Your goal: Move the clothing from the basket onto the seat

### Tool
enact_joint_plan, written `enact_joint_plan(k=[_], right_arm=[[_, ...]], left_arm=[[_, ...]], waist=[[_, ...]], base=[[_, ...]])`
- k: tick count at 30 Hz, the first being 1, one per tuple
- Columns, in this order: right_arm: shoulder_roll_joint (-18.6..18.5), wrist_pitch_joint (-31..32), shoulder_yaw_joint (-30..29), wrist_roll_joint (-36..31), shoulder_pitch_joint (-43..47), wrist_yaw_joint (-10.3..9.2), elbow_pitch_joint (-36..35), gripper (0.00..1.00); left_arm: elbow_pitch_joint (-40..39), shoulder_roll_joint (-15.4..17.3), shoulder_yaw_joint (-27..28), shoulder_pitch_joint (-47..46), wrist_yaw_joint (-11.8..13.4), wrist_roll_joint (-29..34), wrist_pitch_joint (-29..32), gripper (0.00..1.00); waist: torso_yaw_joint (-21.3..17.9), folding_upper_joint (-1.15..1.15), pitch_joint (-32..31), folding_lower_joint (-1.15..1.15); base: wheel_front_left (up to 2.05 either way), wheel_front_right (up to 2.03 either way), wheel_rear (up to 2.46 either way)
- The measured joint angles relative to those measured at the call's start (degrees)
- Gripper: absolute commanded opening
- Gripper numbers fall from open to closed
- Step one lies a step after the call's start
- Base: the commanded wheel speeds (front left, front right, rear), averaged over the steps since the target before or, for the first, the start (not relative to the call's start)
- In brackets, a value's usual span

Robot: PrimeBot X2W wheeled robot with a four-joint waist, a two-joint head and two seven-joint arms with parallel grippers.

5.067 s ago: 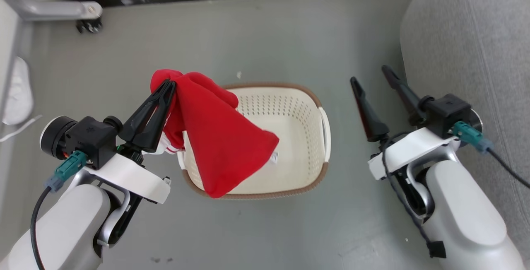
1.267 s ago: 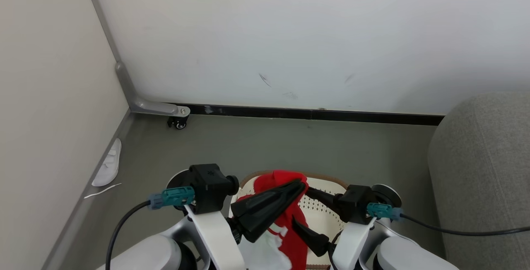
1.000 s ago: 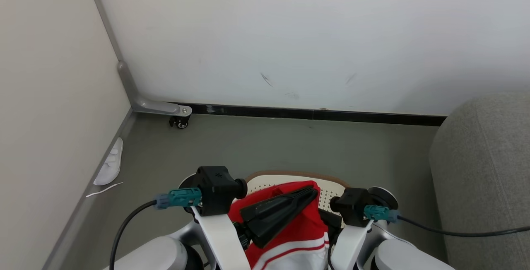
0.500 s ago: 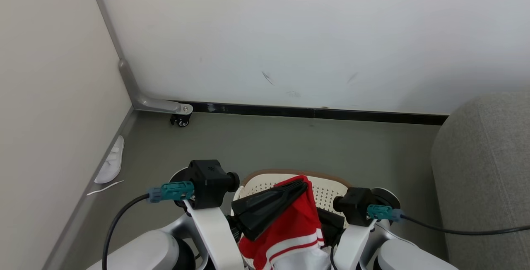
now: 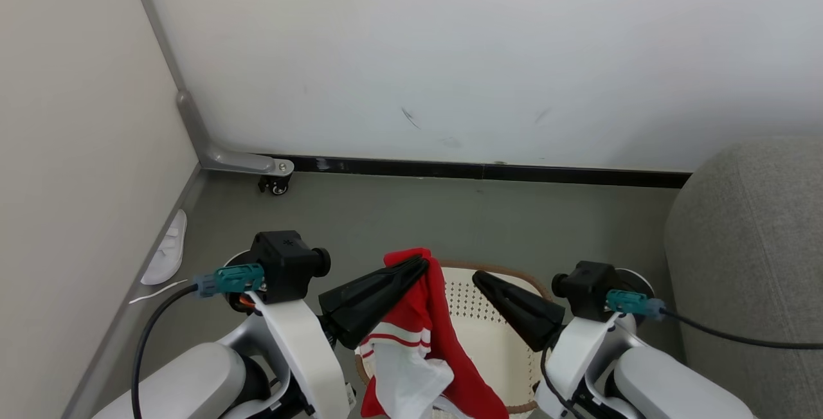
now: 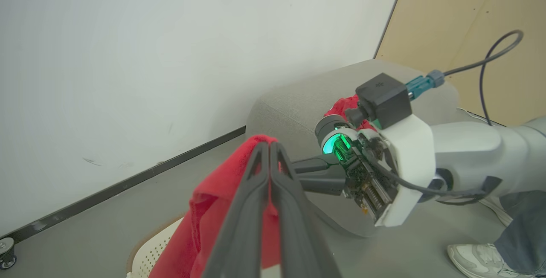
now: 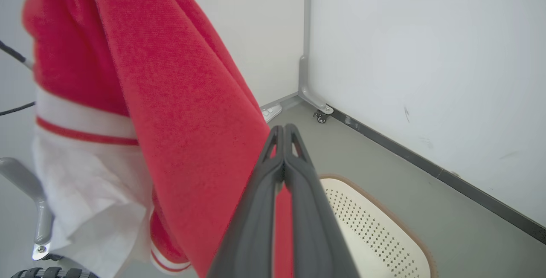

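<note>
Dangling limp from left gripper (image 5: 418,265), fingers clamped on its top fold, red clothing (image 5: 440,319) hangs over basket (image 5: 498,342), near centre; prob. light, soft, floppy, so pinch bunched fabric; right gripper (image 5: 482,277) closed, empty; seat (image 5: 746,245) at right.

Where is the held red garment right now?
Head view, bottom centre: the garment hangs from the shut left hand over the basket, with the sofa off to the right.

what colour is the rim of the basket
Brown rim on the cream basket; shows best in the head view.
</note>
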Motion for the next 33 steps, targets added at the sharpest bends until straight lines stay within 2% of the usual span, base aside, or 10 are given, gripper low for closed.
enact_joint_plan(k=[13, 15, 17, 18, 24, 33], right_arm=[[-2.48, -0.1, -10.9, -1.67, 1.07, 0.0, -0.01, 0.0], [-2.97, -0.1, -12.78, -2.12, 2.38, 0.0, 0.07, 0.38], [-3.18, -0.11, -14.48, -2.44, 3.39, 0.0, 0.16, 0.94], [-3.16, -0.11, -15.26, -2.63, 3.82, 0.0, 0.16, 1.0], [-3.1, -0.27, -20.0, -3.68, 6.06, 0.0, 0.1, 1.0], [-2.91, -0.6, -27.14, -5.73, 10.62, 0.0, 0.27, 1.0]], left_arm=[[2.14, 1.78, 2.63, 1.64, 0.87, -0.12, -2.55, 0.0], [2.36, 1.9, 3.32, 1.89, 1.07, -0.34, -3.05, 0.0], [2.63, 2.19, 3.78, 2.42, 1.52, -0.54, -3.72, 0.0], [2.85, 2.41, 4.02, 2.66, 1.75, -0.54, -3.98, 0.0], [3.91, 3.46, 5.68, 4.19, 2.86, -0.63, -5.33, 0.0], [4.33, 3.85, 5.95, 6.07, 3.01, -1.08, -6.48, 0.0]], waist=[[-2.61, 0.0, 0.64, 0.0], [-3.12, 0.0, 0.68, 0.0], [-3.62, 0.0, 0.72, 0.0], [-3.85, 0.0, 0.72, 0.0], [-5.2, 0.0, 0.66, 0.0], [-6.55, 0.0, 0.32, 0.0]], base=[[0.0, 0.0, 0.0], [0.0, 0.0, 0.0], [0.0, 0.0, 0.0], [0.0, 0.0, 0.0], [0.0, 0.0, 0.0], [0.0, 0.0, 0.0]])
